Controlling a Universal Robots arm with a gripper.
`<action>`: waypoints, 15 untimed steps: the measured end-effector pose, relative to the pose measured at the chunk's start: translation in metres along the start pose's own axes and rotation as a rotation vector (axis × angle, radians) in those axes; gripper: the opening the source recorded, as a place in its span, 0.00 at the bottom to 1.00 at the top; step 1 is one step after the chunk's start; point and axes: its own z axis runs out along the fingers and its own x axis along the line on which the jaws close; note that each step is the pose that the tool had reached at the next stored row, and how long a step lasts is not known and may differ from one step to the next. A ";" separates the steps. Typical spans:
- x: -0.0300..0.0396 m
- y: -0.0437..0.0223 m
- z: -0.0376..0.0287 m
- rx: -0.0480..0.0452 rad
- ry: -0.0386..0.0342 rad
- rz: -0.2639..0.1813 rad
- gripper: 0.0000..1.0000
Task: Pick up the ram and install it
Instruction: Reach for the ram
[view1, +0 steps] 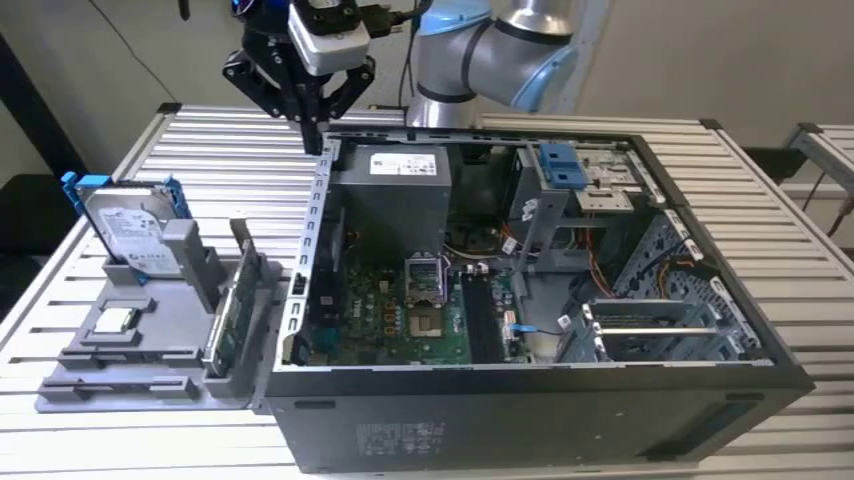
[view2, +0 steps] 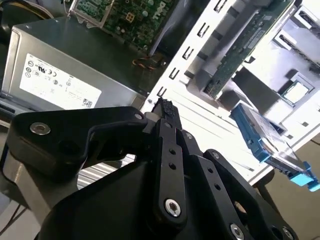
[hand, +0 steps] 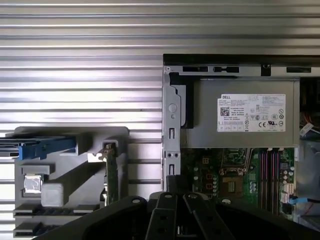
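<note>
Seemingly idle, the gripper (view1: 316, 140) hangs fingers-down, pressed together on nothing, above the 11 o'clock corner of the open computer case (view1: 534, 420). That keeps it clear of the grey fixture (view1: 107, 398) at the case's 9 o'clock, where the green card (view1: 230, 330) and hard drive (view1: 134, 230) stand on edge, presumably for pinching from above. The exterior view gives that height, the second wrist view the bare meeting fingertips (view2: 167, 112), the first wrist view a plan of the memory slots (hand: 270, 170); whether the ram sits in fixture or slots I cannot tell.

Arm (view1: 507, 45) cropped at exterior view's top; claw (view2: 165, 109) base, hard drive (view2: 265, 137) edge-cut in second wrist view.
</note>
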 end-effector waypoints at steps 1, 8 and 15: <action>0.0025 0.0000 0.0002 -0.0002 0.0004 -0.001 0.11; 0.0200 -0.0004 0.0007 -0.0001 0.0056 -0.003 0.11; 0.0366 -0.0008 0.0008 -0.0001 0.0087 -0.004 0.11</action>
